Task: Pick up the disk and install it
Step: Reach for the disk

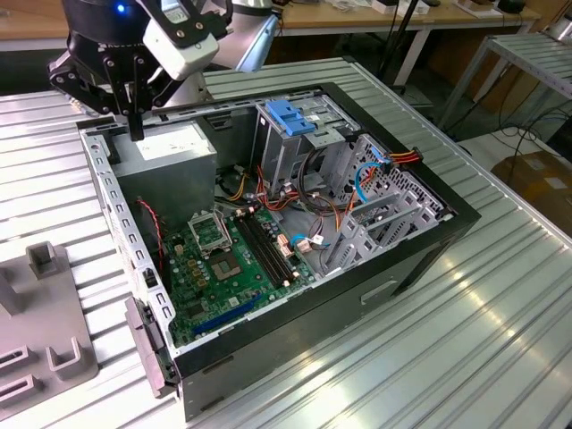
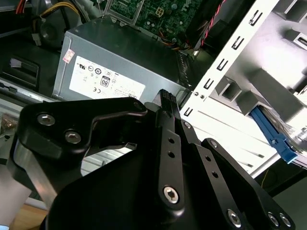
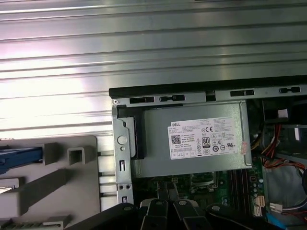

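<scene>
My black gripper (image 1: 134,132) hangs over the far left corner of the open computer case (image 1: 420,259), just above the grey power-supply box (image 1: 170,156). Its fingers (image 2: 165,96) are pressed together with nothing between them, and in the first wrist view the gripper (image 3: 166,186) points down at the motherboard edge below that box. The disk shows as a blue rail (image 3: 19,157) on the grey fixture beside the case. In the second wrist view that blue rail (image 2: 269,133) runs along a silver edge. The gripper is well apart from it.
A metal drive cage with a blue plastic top (image 1: 295,116) stands at the back of the case, with orange and blue cables (image 1: 357,179) beside it. The green motherboard (image 1: 223,259) lies on the case floor. The grey fixture (image 1: 45,340) sits on the ribbed metal table (image 1: 465,340), at the exterior view's left.
</scene>
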Robot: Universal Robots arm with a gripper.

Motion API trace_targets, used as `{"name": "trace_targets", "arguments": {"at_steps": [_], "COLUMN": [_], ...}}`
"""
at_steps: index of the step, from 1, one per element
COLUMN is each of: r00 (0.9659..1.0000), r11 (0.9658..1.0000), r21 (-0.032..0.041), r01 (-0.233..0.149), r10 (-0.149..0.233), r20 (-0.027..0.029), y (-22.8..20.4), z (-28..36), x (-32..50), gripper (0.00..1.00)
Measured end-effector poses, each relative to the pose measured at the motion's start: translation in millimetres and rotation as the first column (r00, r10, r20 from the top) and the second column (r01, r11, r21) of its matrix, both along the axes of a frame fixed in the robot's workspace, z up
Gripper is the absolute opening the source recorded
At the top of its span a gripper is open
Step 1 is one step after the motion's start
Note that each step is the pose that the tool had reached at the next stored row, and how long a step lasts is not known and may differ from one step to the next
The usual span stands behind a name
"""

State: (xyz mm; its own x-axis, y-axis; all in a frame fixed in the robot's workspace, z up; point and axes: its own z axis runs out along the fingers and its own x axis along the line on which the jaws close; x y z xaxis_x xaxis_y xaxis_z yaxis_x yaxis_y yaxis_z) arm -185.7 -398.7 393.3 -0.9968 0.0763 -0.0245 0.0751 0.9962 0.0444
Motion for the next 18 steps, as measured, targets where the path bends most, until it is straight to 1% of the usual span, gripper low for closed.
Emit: {"name": "trace_targets", "arguments": {"at_steps": [12, 18], "r00": [1.0, 1.0], "r11": [1.0, 1.0], "r21": [0.0, 0.0], "r01": [0.0, 0.0], "r10": [0.0, 0.0], "r20": [0.0, -0.0001], "y": [0.0, 0.1], "z": [0.0, 0.0], "x": [-12.6, -21.6], "gripper": [0.1, 0.1]}}
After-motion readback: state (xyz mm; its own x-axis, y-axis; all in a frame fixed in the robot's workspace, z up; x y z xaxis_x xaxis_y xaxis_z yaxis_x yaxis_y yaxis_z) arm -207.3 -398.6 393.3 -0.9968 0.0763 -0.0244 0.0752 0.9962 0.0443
